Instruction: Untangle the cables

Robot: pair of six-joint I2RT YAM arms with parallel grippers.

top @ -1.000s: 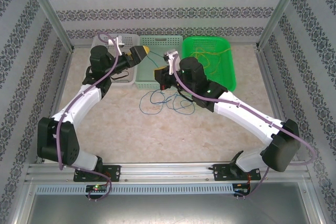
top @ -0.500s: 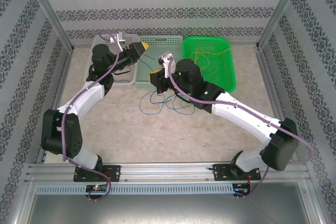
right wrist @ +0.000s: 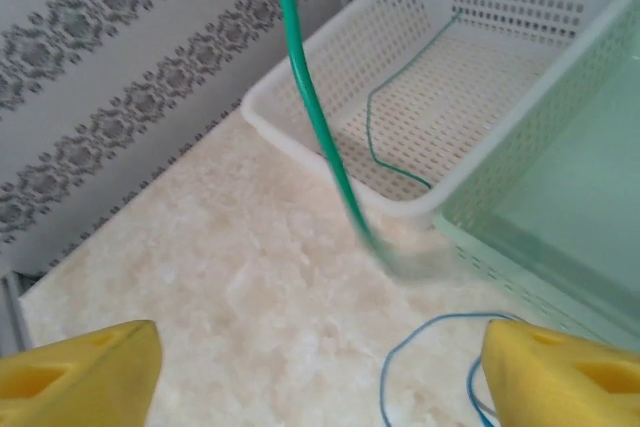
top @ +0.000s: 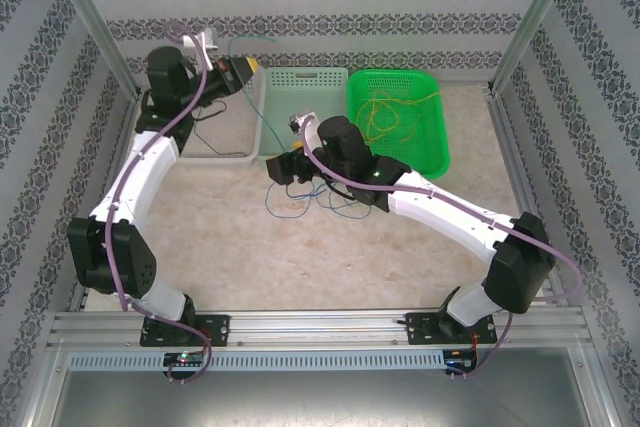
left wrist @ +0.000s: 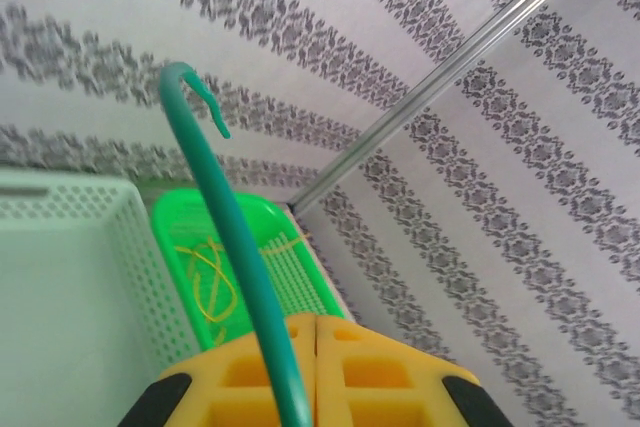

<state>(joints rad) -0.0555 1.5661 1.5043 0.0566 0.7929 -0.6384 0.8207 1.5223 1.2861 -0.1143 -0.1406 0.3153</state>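
Logging grip states and cable positions

Left gripper [left wrist: 315, 347] is clenched on the thin dark green cable [right wrist: 312, 107]. In the left wrist view I see the wire pinched between the yellow fingers, arching upward to a hooked free end. That arm stands raised over the white perforated plastic basket [top: 225, 142].

From the right wrist, the cable slants down, its end hanging in the air well above the marble-patterned tabletop [top: 300, 267].

Right gripper [right wrist: 320, 367] is released, fingers wide apart, grasping nothing, high above the table.

A thin blue cable [top: 300, 202] lies looped on the table near it. Thin yellow cables [top: 385, 117] lie in the bright green plastic basket [top: 440, 142]. A second thin green wire [right wrist: 370, 127] lies inside the white basket.
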